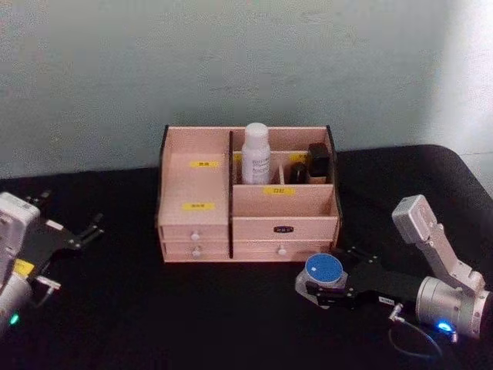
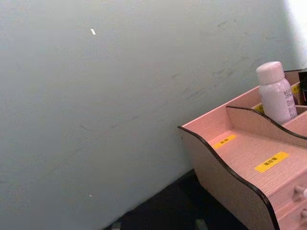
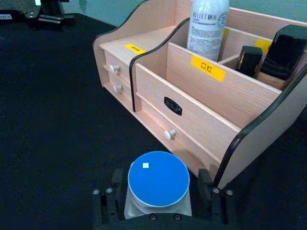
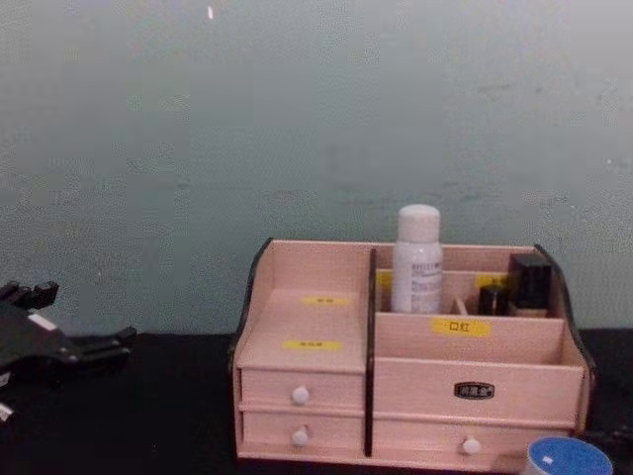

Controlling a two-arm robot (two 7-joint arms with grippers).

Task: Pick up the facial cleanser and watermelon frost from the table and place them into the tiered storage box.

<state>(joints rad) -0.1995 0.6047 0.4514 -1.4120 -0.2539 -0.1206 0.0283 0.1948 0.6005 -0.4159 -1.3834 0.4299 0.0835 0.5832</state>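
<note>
The black worktop [image 1: 154, 308] carries the tiered storage box [image 1: 196, 173], which stands at its rear, against the wall. Our left claw [image 1: 91, 226] sits parked well to the box's left, and it stands open.

Our right claw [image 3: 159, 191] is at the box's front right corner, just before the lower drawer. Its fingers [image 3: 115, 181] are open on either side of the watermelon frost [image 1: 323, 268], a small white jar with a blue lid. We do not hold the jar yet, though whether it is off the cloth we cannot say.

A white bottle [image 1: 256, 154], which we take for the facial cleanser, already stands upright in the box's rear tier, just right of the dark divider [image 1: 230, 185]. So the jar is the step in hand.

To do it well, we should:
- Grip the jar and raise it straight up until it clears the box's front wall, keeping the lid level.
- Carry it back over the open tier in front of the yellow label and the bottle.
- Stay off the dark curved side panel [image 3: 249, 136] and the white knob [image 3: 167, 134], both close to the claw.
- Lower it until the jar rests, then part the fingers, away from the bottle.
</note>
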